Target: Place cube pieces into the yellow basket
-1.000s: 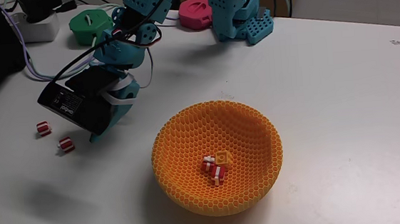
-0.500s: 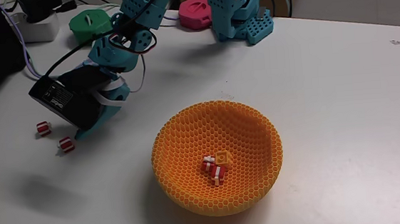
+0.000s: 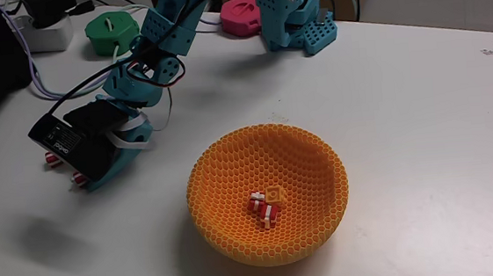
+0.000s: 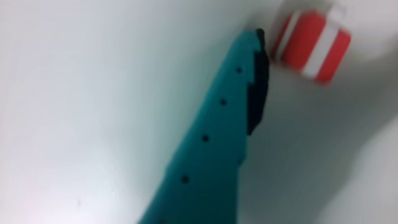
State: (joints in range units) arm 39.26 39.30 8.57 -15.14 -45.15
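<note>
The yellow basket (image 3: 268, 193) sits well off to the side of our gripper (image 3: 80, 179), already holding some cube pieces. Two striped cubes lie on the table at the gripper. The nearer striped cube (image 4: 312, 46) rests just beyond one teal fingertip (image 4: 252, 68); tiny, light and rigid by our judgement, it wants pinching across flat opposite faces, and we cannot tell how far apart the jaws stand.

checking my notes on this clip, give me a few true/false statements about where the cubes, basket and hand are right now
1. The yellow basket holds some cube pieces. True.
2. The basket lies tipped on its side. False: it sits upright, opening up.
3. In the wrist view a red-and-white striped cube lies just past a teal finger of the hand. True.
4. The hand hangs over the basket. False: in the fixed view it is low at the table, left of the basket, by the striped cubes still outside.
5. The green gadget sits inside the basket. False: it rests at the table's far edge.
</note>
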